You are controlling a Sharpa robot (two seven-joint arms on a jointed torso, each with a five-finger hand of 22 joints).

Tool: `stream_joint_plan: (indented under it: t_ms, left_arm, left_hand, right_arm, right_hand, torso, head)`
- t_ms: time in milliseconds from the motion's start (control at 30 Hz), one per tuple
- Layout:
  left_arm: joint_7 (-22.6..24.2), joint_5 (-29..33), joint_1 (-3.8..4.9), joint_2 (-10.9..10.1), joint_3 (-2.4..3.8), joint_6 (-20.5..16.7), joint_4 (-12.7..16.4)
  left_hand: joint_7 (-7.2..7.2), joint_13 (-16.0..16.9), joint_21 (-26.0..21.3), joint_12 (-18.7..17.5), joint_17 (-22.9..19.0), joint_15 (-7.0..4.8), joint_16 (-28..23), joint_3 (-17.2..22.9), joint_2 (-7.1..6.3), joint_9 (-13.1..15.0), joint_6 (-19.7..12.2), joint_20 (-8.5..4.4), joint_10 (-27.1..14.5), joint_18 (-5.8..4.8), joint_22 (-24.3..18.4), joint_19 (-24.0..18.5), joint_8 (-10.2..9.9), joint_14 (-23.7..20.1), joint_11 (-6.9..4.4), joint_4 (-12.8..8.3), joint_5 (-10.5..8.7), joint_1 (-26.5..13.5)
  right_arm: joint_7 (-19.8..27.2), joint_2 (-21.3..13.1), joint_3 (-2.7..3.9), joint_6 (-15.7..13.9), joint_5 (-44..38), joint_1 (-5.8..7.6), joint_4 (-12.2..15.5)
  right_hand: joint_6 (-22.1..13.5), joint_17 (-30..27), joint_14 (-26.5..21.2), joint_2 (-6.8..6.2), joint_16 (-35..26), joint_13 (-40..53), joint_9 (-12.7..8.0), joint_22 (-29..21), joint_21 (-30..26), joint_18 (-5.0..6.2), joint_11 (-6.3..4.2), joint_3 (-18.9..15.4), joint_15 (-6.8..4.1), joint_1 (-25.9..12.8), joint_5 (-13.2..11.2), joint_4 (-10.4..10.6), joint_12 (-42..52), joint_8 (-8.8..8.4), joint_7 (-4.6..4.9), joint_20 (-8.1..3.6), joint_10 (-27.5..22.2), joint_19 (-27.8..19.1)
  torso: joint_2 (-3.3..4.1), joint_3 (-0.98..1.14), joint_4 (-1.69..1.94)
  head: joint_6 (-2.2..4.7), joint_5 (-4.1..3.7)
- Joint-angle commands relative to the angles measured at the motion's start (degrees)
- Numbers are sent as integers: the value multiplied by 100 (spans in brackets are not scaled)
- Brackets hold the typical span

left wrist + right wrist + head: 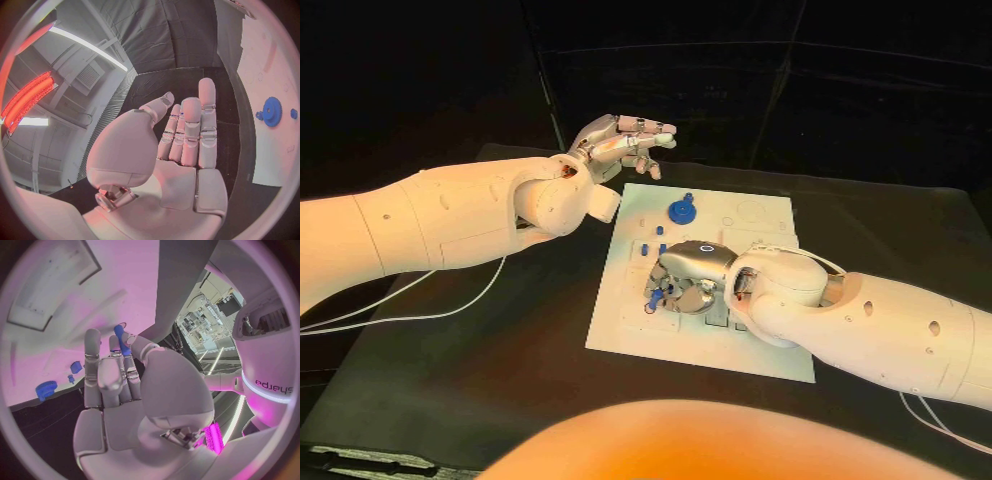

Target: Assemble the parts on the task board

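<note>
The task board [625, 325] lies in the middle of the black table [473, 380], a little turned, with bare table on all its sides; the near edge and the left edge of the board have wide free table beside them. The right hand [687, 278] is low over the middle of the board, its fingers pointing to the board's left side, and it pinches a small blue part [120, 337] between the thumb and a finger. Some more small blue parts [652, 240] lie on the board just beside this hand, on its far side. A blue gear [681, 211] stands near the far edge of the board, apart from both hands. The left hand [620, 142] is raised beyond the far left corner of the board, over the table's far edge, and it touches nothing; its fingers are partly bent and close beside each other, the thumb a little apart, and it holds nothing. In the left wrist view the gear is well apart from the fingers [190, 125].
</note>
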Motion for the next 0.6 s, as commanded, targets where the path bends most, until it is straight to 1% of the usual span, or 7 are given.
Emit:
stream_joint_plan:
  t_ms: [33, 167, 300, 433, 600]
  left_arm:
    - [16, 6, 8, 11, 3, 82, -10]
    - [13, 6, 8, 13, 3, 81, -18]
    - [10, 6, 8, 18, 3, 83, -23]
    - [9, 6, 8, 21, 3, 83, -29]
    - [9, 6, 8, 28, 3, 88, -33]
  left_hand:
    - [-1, -8, -31, 31, -5, -4, 25, -40, 5, -4, -27, 19, -42, 70, -5, -12, 39, -32, 2, -3, 21, -45]
    - [0, -8, -32, 35, -4, -3, 28, -42, 8, -4, -30, 20, -46, 70, -6, -13, 40, -34, 4, -1, 21, -47]
    - [0, -8, -32, 35, -4, -3, 28, -42, 8, -4, -30, 20, -46, 70, -6, -13, 40, -34, 4, -1, 21, -47]
    - [0, -8, -32, 35, -4, -3, 28, -42, 8, -4, -30, 20, -46, 70, -6, -13, 40, -34, 4, -1, 21, -47]
    - [0, -8, -32, 35, -4, -3, 28, -42, 8, -4, -30, 20, -46, 70, -6, -13, 40, -34, 4, -1, 21, -47]
  right_arm:
    - [-36, 2, -18, 159, -128, -33, 8]
    - [-29, 9, -18, 122, -130, -57, 28]
    - [-37, 12, -18, 39, -131, -72, 41]
    - [-34, 14, -18, -49, -152, -81, 51]
    - [-20, 30, -18, -112, -186, -91, 63]
  right_hand:
    - [40, 6, 23, -38, 14, 9, 7, 8, 32, 33, 13, 26, -28, -2, 21, 5, 6, 25, -5, -28, 7, -14]
    - [43, 6, 23, -39, 15, 10, 7, 9, 33, 33, 12, 27, -27, -5, 20, 5, 6, 25, -6, -28, 8, -15]
    - [45, 1, 22, -37, 12, 10, 8, 9, 34, 33, 12, 29, -28, -7, 21, 6, 5, 25, -7, -28, 10, -16]
    - [46, -4, 22, -35, 11, 11, 8, 10, 35, 33, 11, 31, -28, -8, 21, 7, 5, 26, -8, -27, 10, -16]
    - [46, -4, 22, -35, 11, 11, 8, 10, 35, 33, 11, 31, -28, -8, 21, 7, 5, 26, -8, -27, 10, -16]
  torso:
    - [2, -1, 7]
    - [1, -1, -5]
    - [1, -1, 2]
    - [1, 0, -2]
    - [1, -1, 4]
  head:
    - [0, 6]
    - [0, 26]
    - [0, 20]
    - [0, 28]
    - [0, 30]
